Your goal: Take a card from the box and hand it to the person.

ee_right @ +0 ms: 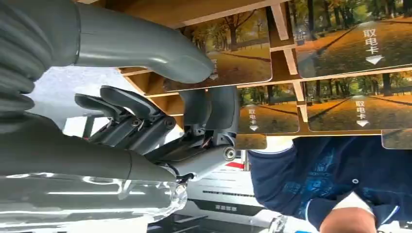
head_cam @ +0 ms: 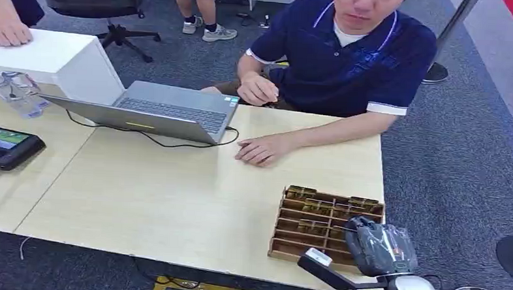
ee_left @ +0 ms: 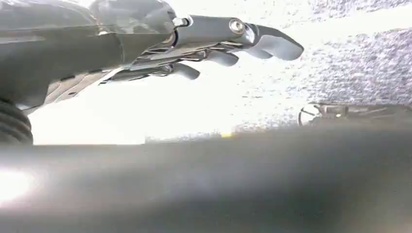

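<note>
Cards (ee_right: 360,106) printed with an autumn tree avenue, white characters and a downward arrow stand in the slots of a wooden box (head_cam: 316,219) at the table's (head_cam: 173,200) near right corner. Right hand (head_cam: 380,247) is over the box, thumb (ee_right: 145,53) and fingers (ee_right: 214,109) around one card (ee_right: 238,53). Left hand (ee_left: 214,43) holds nothing, fingers loosely apart. Person's hand (head_cam: 261,148) rests on the table.

Grey ribbed right hand (ee_right: 160,121), dark fingers (ee_right: 121,104)
</note>
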